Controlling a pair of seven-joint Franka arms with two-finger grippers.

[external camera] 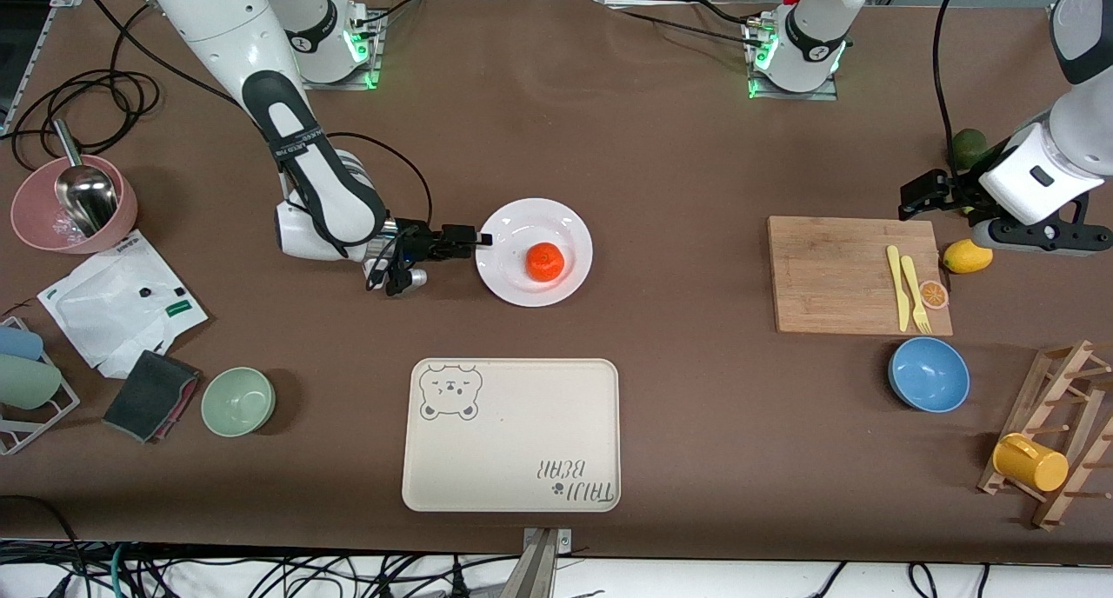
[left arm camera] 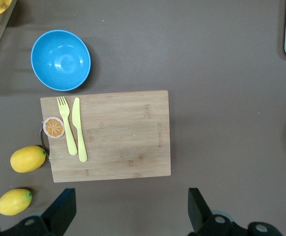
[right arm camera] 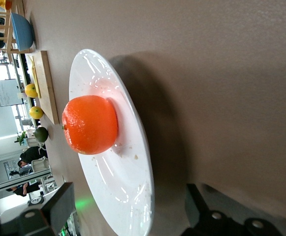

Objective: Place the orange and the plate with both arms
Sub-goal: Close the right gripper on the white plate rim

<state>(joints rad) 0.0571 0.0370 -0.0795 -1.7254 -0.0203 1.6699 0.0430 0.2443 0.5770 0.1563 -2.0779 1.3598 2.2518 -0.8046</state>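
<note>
The bear-print tray [external camera: 510, 435] lies nearest the camera; farther off, the plate [external camera: 513, 229] carries the orange [external camera: 545, 262]. The right gripper [external camera: 474, 238], fingers spread and empty, is level with the plate's rim at the right arm's end. The left gripper [external camera: 913, 200], likewise spread and empty, waits over the cutting board [external camera: 835, 276], well apart.

The front camera looks down from high up, the left wrist camera looks straight down on the cutting board [left arm camera: 108, 135], and the right wrist camera peeks low and close at the plate [right arm camera: 113, 147], which the front view shows too.

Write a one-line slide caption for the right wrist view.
Right tool open at the rim of the white plate, with the orange sitting on the plate.
</note>
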